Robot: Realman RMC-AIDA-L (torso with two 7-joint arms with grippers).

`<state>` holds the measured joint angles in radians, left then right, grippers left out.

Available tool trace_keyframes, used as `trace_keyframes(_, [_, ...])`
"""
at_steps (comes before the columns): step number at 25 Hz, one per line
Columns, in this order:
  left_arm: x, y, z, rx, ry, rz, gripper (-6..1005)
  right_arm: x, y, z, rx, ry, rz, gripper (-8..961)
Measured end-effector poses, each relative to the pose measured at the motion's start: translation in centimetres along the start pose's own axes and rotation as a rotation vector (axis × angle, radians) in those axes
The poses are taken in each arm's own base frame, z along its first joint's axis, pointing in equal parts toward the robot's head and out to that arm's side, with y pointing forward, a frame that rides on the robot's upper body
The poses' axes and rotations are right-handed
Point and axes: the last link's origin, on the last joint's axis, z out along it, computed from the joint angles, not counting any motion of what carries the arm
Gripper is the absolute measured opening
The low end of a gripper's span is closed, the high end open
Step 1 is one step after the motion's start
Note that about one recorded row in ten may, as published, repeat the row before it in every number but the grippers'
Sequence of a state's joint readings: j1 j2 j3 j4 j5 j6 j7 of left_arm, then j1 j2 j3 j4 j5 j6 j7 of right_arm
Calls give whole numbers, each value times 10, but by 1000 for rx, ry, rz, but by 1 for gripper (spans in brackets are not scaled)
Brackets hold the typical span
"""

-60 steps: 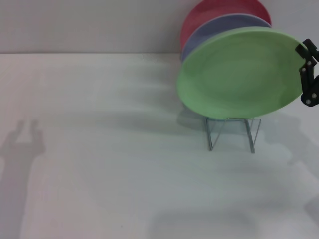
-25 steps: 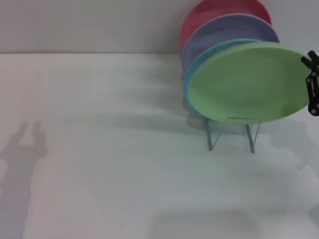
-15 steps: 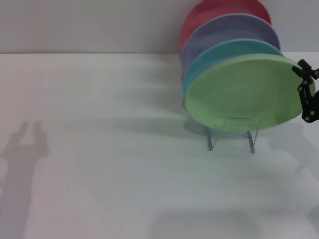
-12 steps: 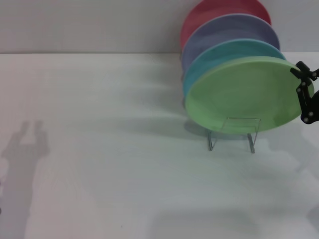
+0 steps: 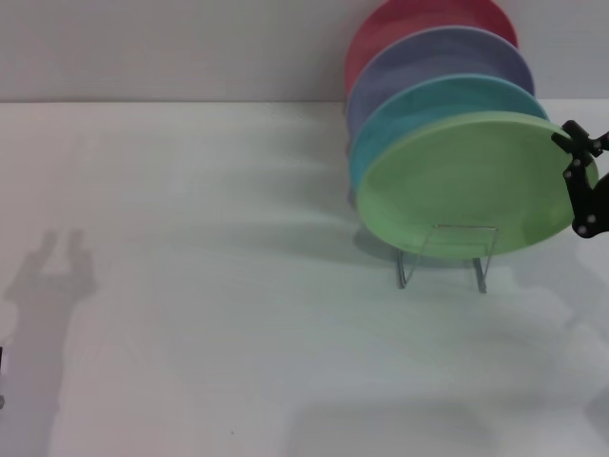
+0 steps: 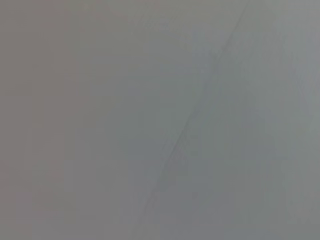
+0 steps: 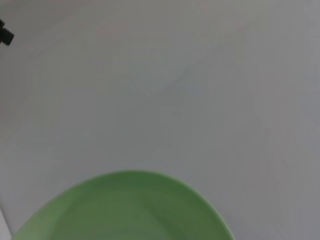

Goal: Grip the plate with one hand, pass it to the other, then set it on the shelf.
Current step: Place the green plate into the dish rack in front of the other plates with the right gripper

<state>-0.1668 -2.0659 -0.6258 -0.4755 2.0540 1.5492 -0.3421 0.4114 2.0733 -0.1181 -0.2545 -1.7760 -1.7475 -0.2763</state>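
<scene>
The light green plate [image 5: 466, 186] leans at the front of the row of plates, its lower edge over the wire shelf [image 5: 481, 271] at the table's back right. My right gripper [image 5: 575, 149] is at the plate's right rim and shut on it. The right wrist view shows the plate's face [image 7: 125, 210] close up, with the grey wall beyond. My left gripper is out of view; only its shadow [image 5: 52, 262] falls on the table at the left. The left wrist view shows only a plain grey surface.
Behind the green plate stand a turquoise plate [image 5: 428, 100], a lavender plate [image 5: 428, 52] and a red plate [image 5: 409, 19], all upright in the same rack. The white table [image 5: 209, 314] stretches to the left and front. A grey wall runs behind.
The green plate, held by my right gripper, has moved right and down and stands more upright against the row. The turquoise plate behind it now shows. The left gripper's shadow has shifted slightly.
</scene>
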Motion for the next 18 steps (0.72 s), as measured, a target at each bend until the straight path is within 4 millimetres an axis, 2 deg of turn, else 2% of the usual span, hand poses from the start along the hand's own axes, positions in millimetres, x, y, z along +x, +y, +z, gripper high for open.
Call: trace_keyframes(18, [1, 1, 1, -8, 7, 1, 243, 3, 6, 3, -41, 15, 24, 135])
